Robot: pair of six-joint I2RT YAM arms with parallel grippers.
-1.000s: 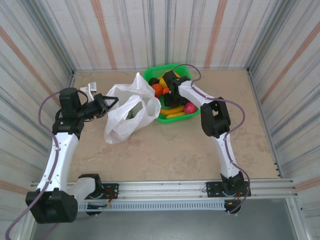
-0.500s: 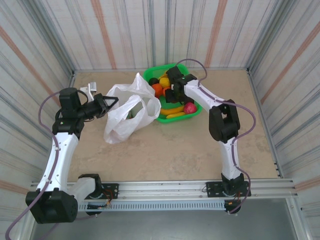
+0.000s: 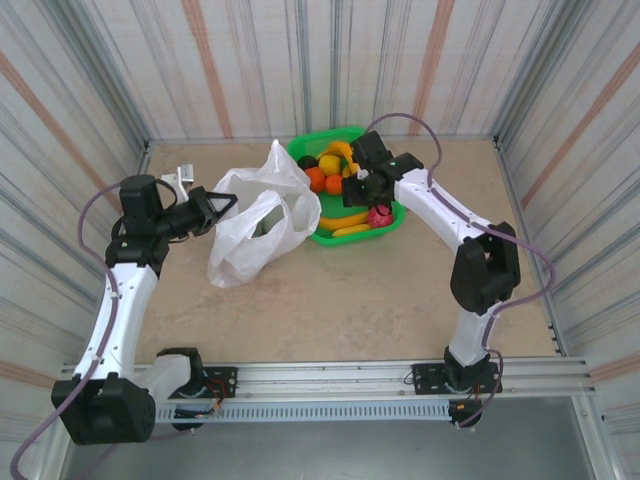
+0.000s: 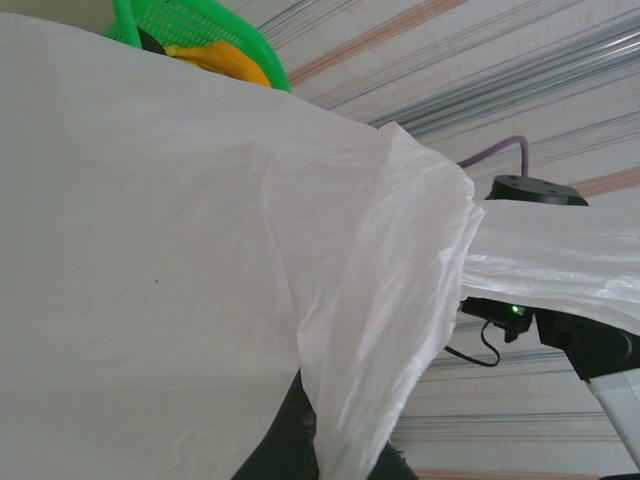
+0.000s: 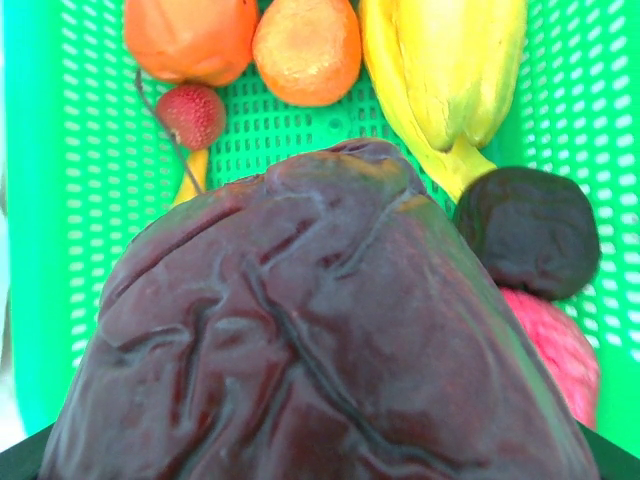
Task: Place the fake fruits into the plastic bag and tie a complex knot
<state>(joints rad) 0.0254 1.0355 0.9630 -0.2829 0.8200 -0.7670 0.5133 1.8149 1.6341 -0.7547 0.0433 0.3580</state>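
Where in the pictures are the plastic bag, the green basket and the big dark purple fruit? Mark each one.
plastic bag (image 3: pixel 236 260), top view, on its crumpled body.
green basket (image 5: pixel 35 220), right wrist view, on its left mesh wall.
dark purple fruit (image 5: pixel 320 330), right wrist view, on its wrinkled middle.

Green mesh plastic basket (image 3: pixel 346 133) sits far-centre on beige marbled tabletop (image 3: pixel 330 300), near the back of the grey-and-orange-striped wallpapered walls (image 3: pixel 250 70), slotted aluminium rail (image 3: pixel 330 375) along the near edge.

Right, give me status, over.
Left fingers shut on plastic bag, mouth open. Right fingers hold dark purple fruit above green basket. Other fruits in basket.
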